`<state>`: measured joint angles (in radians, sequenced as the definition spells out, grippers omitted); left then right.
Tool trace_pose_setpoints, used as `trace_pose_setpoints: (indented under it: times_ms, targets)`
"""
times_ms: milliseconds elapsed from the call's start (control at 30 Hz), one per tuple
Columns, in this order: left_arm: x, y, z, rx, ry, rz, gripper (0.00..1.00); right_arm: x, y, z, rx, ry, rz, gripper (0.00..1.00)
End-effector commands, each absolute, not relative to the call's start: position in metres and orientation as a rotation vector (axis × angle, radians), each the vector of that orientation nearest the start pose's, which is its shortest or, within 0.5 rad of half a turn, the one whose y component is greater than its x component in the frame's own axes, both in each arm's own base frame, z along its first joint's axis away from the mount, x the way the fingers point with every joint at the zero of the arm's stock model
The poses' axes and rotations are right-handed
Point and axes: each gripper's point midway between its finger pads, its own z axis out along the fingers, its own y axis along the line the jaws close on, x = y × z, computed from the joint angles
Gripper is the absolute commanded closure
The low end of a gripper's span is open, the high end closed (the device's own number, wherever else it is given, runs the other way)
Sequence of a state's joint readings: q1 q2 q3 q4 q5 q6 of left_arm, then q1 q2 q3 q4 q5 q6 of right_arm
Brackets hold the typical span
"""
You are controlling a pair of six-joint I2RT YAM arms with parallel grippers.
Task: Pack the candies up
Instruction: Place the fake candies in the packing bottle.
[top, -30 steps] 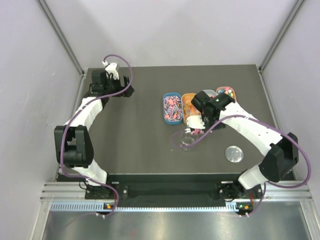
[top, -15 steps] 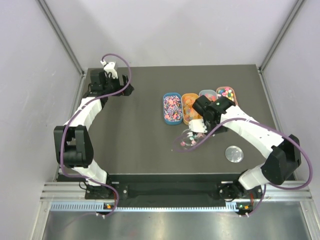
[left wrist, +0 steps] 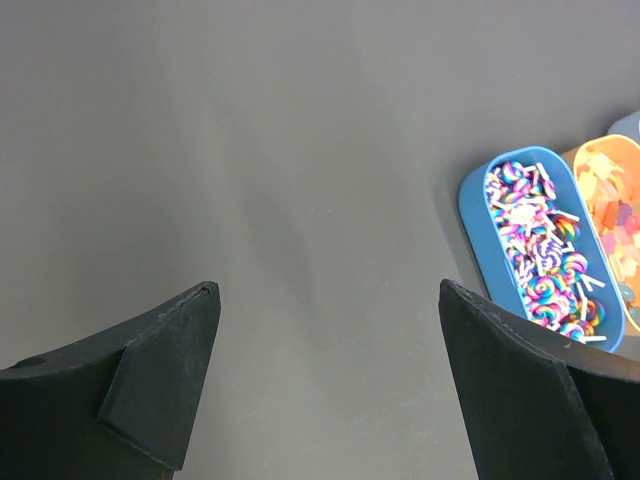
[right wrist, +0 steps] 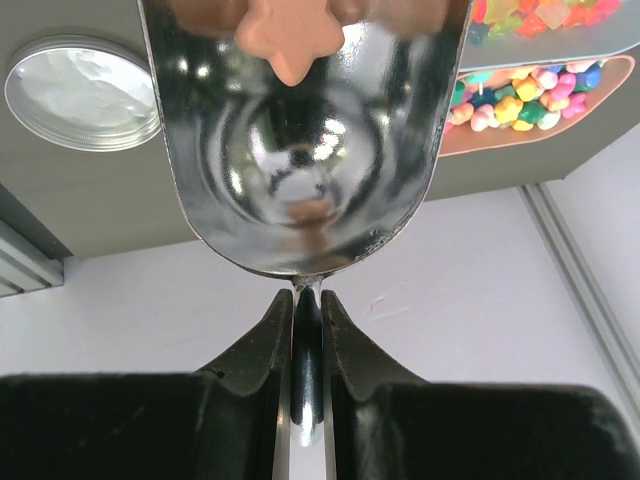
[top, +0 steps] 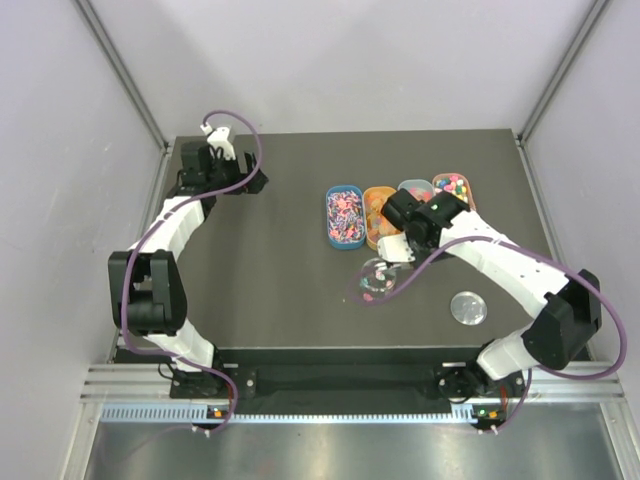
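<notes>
- Your left gripper (left wrist: pixel 327 292) is wide open with nothing between its fingers, and it hangs above bare table (left wrist: pixel 250 150) in the far left part.
- To its right you have the blue tray (left wrist: pixel 472 215), packed with swirl-coloured candies (left wrist: pixel 540 255) on white sticks.
- Touching that tray's right side is the orange tray (left wrist: pixel 590 148), filled with orange-yellow gummies (left wrist: pixel 610 195).
- Nearer to you than those two trays, the clear jar (top: pixel 377 281) stands upright on the table, with a few bright sweets in its bottom.
- Your right gripper (right wrist: pixel 307 300) is clamped on the thin handle of the metal scoop (right wrist: pixel 300 170) and holds it close above the jar, on the side towards the orange tray.
- One peach star-shaped candy (right wrist: pixel 290 40) sits at the scoop's front lip.
- Further right you have a pale grey-blue tray (top: pixel 412 185) and a second orange tray (right wrist: pixel 520 135), which holds mixed pink, yellow, green and blue pieces.
- Farthest right, the round metal lid (top: pixel 468 307) lies flat on the table, apart from the jar.
</notes>
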<state>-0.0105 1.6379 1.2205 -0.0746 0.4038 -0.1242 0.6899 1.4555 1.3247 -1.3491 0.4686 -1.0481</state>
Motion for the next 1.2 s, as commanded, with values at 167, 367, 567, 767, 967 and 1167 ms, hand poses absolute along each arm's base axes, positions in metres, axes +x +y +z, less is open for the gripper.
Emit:
trace_pose_setpoints:
  times_ms: [167,367,567,767,967,1167]
  targets:
    - [0.474,-0.064,0.213,0.120,1.962,-0.481,0.05,0.243,0.056,0.210,-2.448,1.906,-0.874,1.00]
    - [0.475,-0.062,0.212,0.107,1.961,-0.481,0.05,0.243,0.062,0.221,-2.487,1.787,-0.972,1.00]
    - [0.474,-0.059,0.211,0.099,1.961,-0.479,0.05,0.242,0.072,0.224,-2.505,1.713,-1.007,1.00]
    - [0.473,-0.059,0.211,0.096,1.963,-0.486,0.05,0.242,0.074,0.228,-2.485,1.708,-1.011,1.00]
    - [0.472,-0.059,0.216,0.131,1.959,-0.471,0.05,0.247,0.071,0.235,-2.310,1.874,-0.844,1.00]
    - [0.465,-0.113,0.235,0.383,1.954,-0.737,0.02,0.242,0.094,0.222,-2.105,2.074,-0.531,1.00]
